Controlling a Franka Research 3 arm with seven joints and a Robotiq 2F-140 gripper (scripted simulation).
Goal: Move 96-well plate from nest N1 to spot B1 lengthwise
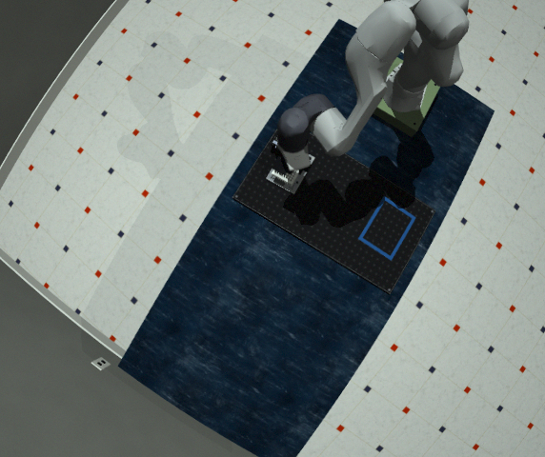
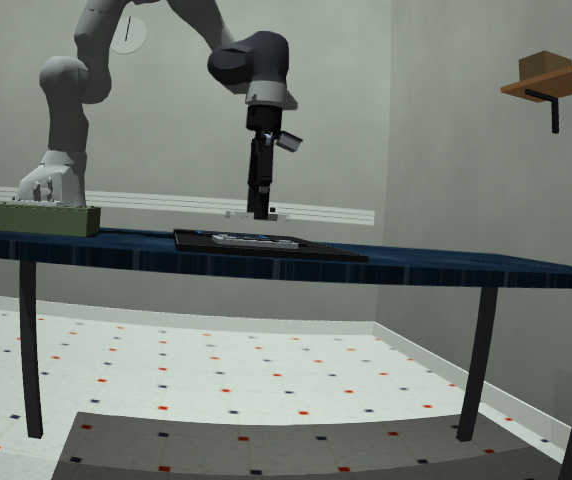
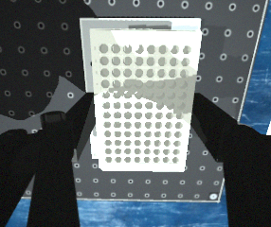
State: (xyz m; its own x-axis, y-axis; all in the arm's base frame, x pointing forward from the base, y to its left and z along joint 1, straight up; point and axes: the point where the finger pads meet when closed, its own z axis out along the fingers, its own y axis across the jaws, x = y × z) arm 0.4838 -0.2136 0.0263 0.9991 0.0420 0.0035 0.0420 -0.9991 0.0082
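My gripper is shut on the white 96-well plate, one black finger on each long side. In the exterior view the plate hangs a little above the pale plate nest N1, which lies on the black perforated board. In the wrist view the nest's rim shows behind the plate's far end. In the top view the plate is at the board's left end under my wrist. The blue taped outline B1 is at the board's right end and holds nothing.
The black board lies on a dark blue table top. My arm's green base block stands behind the board. A wall shelf with a box is far off to the right. The arm's shadow falls across the board's middle.
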